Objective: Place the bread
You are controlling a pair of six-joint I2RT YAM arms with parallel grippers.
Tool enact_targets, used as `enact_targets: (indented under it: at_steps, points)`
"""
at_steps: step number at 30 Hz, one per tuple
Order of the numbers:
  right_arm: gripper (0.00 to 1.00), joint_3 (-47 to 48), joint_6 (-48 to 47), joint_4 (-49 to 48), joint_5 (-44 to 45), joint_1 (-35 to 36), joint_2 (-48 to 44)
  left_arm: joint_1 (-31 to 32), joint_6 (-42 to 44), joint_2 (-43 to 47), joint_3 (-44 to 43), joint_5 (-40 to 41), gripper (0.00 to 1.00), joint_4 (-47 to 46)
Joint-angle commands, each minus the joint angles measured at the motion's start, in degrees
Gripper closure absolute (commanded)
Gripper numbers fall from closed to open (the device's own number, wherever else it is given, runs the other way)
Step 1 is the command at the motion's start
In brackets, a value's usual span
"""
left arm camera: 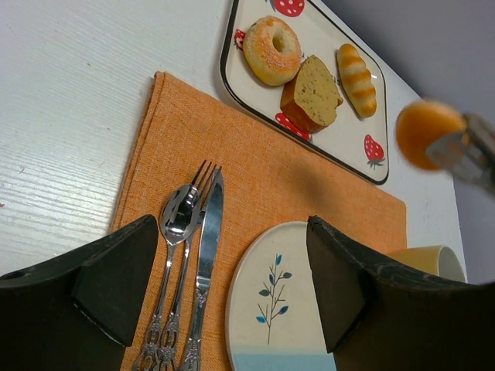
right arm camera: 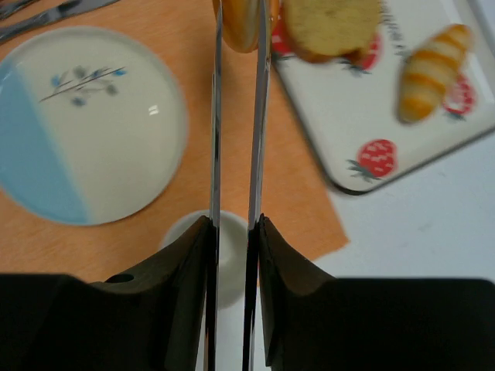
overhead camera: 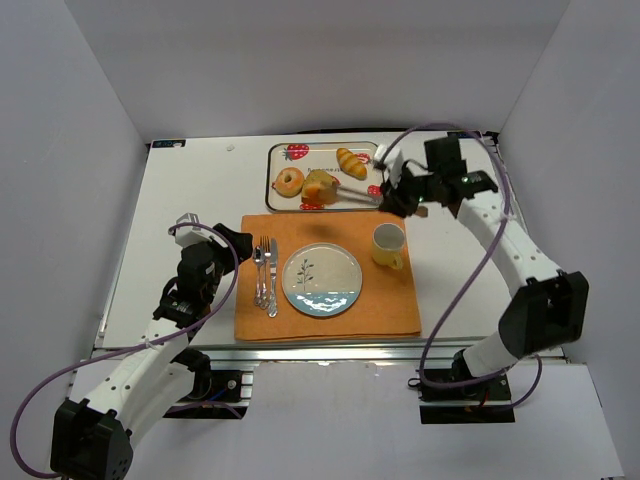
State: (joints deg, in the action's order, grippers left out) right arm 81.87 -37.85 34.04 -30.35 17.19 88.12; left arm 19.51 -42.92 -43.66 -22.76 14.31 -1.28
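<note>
So, my right fingers (right arm camera: 233, 224) are clenched on a pair of metal tongs (right arm camera: 215, 116), and the tongs are pinching a round bun (right arm camera: 244, 19) at their tips. The bun's up in the air at the top of the right wrist view, over the edge of the orange mat (right arm camera: 286, 170), just beside the strawberry tray (right arm camera: 348, 116). On the tray: a donut (left arm camera: 271, 49), a cut loaf piece (left arm camera: 313, 93) and a striped roll (left arm camera: 357, 77). My left fingers (left arm camera: 232, 270) are spread wide, gripping nothing, high over the mat's left edge by the fork (left arm camera: 203, 171), spoon (left arm camera: 179, 212) and knife (left arm camera: 210, 224). The plate (overhead camera: 322, 281) sits mid-mat, with the mug (overhead camera: 388, 245) to its upper right, all on the white surface (overhead camera: 190, 190).
</note>
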Motion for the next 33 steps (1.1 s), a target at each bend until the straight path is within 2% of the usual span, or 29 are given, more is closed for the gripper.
enact_targets:
  at_steps: [1,5,13,17,19,29,33]
  points:
    - [1.00,-8.54,-7.42,6.04,-5.08,6.61,-6.17,-0.17,0.55,0.95,-2.02,0.99,0.13,-0.22]
    - [1.00,-19.08,-6.80,3.41,-0.16,13.47,-11.46,-0.17,0.64,1.29,-1.93,1.25,0.13,0.05]
    - [1.00,-23.24,-4.78,1.56,3.19,16.29,-11.65,-0.17,0.20,2.09,-1.41,1.16,0.13,0.22]
    - [0.89,-23.16,-4.34,1.11,3.45,17.44,-10.95,-0.17,0.20,2.70,-1.41,1.43,0.13,0.75]
    - [0.77,-22.98,-4.34,1.29,3.02,17.79,-11.12,-0.17,0.11,3.31,-1.41,1.69,0.13,0.93]
    - [0.58,-21.49,-4.52,2.96,1.08,17.79,-12.09,-0.17,-0.06,3.93,-0.97,1.69,0.13,0.93]
    - [0.54,-20.52,-4.96,3.75,0.47,17.79,-12.18,-0.17,0.03,3.85,-1.14,1.69,0.13,0.93]
